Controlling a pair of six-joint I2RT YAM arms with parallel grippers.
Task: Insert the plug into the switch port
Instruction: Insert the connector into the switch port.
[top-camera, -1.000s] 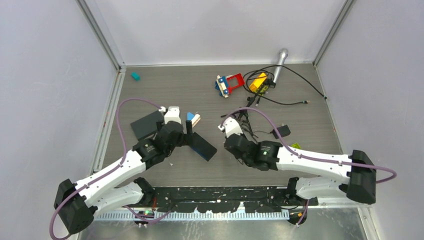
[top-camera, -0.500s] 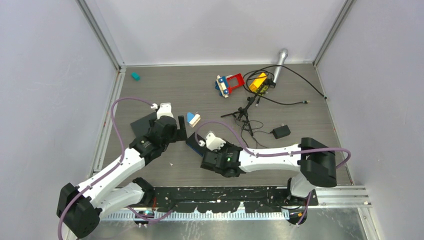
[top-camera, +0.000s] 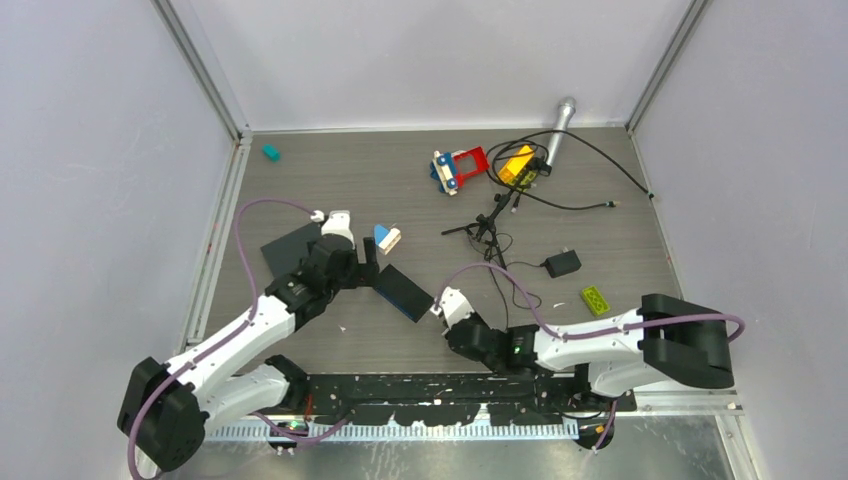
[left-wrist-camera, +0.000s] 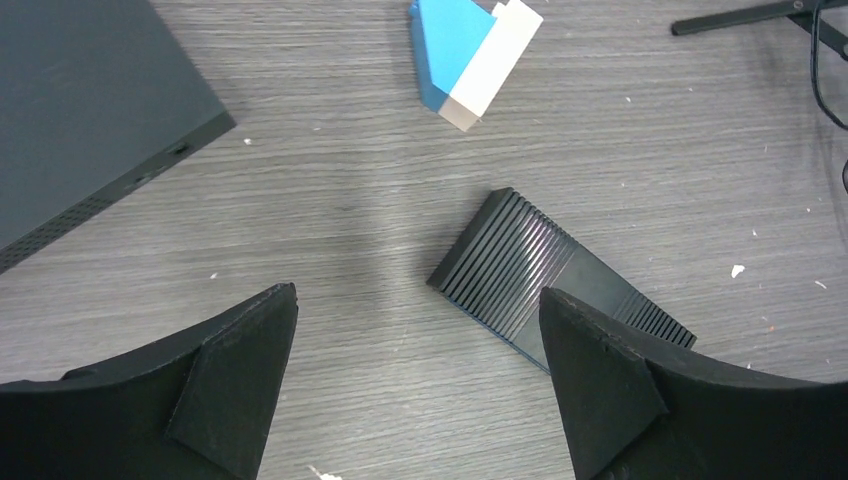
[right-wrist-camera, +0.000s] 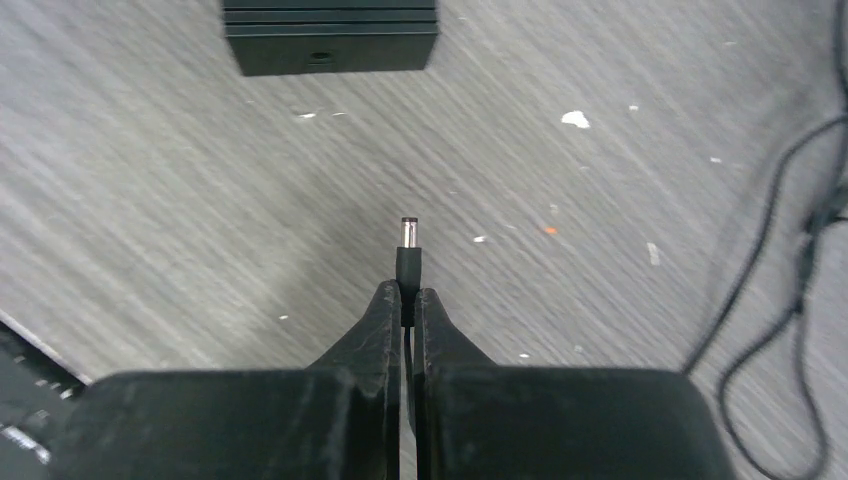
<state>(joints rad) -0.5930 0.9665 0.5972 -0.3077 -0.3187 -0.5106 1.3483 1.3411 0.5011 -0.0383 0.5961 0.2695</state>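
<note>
On the grey wood-grain table (top-camera: 330, 180), the flat black ribbed switch box (left-wrist-camera: 540, 275) is lying just ahead of the wide-open, empty left gripper (left-wrist-camera: 417, 300). The right gripper (right-wrist-camera: 402, 295) is pinching the small black metal-tipped barrel plug (right-wrist-camera: 410, 250) by its collar, aiming at the round port (right-wrist-camera: 320, 58), well apart. Light and stiff, the plug is probably suiting exactly that collar grip

I get soft, even light with faint shadows; the table (right-wrist-camera: 140, 200) grain smears blurry in the right wrist view.
</note>
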